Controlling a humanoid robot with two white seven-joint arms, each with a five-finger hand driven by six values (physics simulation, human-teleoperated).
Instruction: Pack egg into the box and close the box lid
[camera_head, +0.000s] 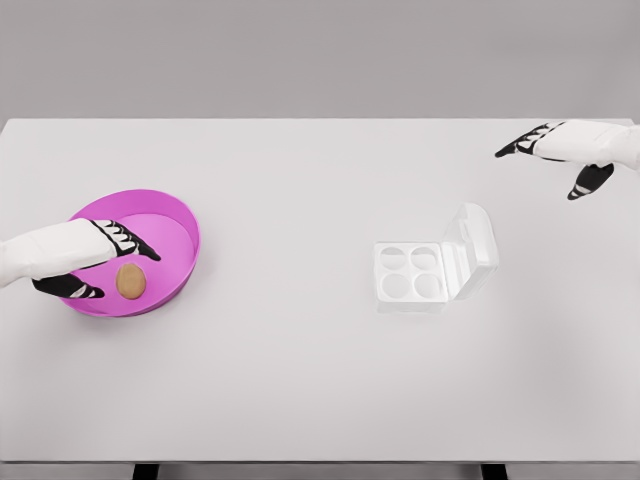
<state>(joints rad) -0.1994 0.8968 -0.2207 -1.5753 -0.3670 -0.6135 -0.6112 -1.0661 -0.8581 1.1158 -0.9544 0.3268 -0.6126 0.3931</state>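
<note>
The egg (130, 281) lies in the magenta bowl (185, 225), ungrasped between the spread fingers of the left robot hand (100, 262); a glancing pinch could roll it away. The open box (425, 268) sits well apart. The right robot hand (555, 158) hovers open, arm cut off

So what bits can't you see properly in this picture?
- Head view: the left hand covers part of the round pink bowl, and its arm is cut off by the left edge.
- Whether its fingers touch the brown egg: cannot tell.
- The right hand: its arm runs off the right edge.
- The clear plastic four-cup egg box: its open lid is see-through, so edges blur.
</note>
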